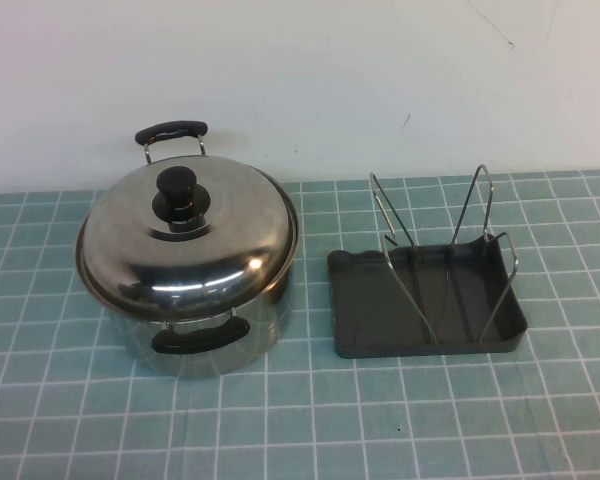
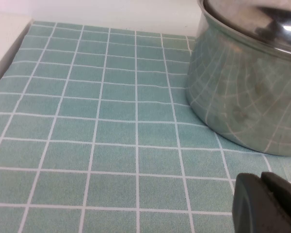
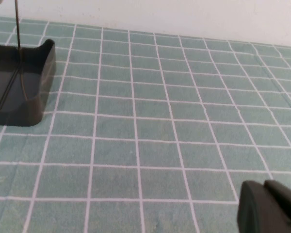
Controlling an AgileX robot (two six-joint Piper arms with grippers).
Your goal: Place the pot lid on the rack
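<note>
The shiny domed pot lid (image 1: 195, 240) with a black knob (image 1: 179, 195) sits on the steel pot (image 1: 210, 335) at the left of the table. The dark grey rack (image 1: 355, 300) with upright wire loops (image 1: 480, 205) stands to the pot's right. Neither arm shows in the high view. My left gripper (image 2: 263, 200) is shut and empty, low over the cloth beside the pot's wall (image 2: 247, 97); the lid's edge (image 2: 252, 17) shows above. My right gripper (image 3: 266, 204) is shut and empty, low over the cloth, apart from the rack's corner (image 3: 34, 87).
A green checked cloth (image 1: 380, 420) covers the table. A white wall (image 1: 330, 70) runs along the back. The pot has two black handles, one at the back (image 1: 170, 131) and one at the front (image 1: 192, 340).
</note>
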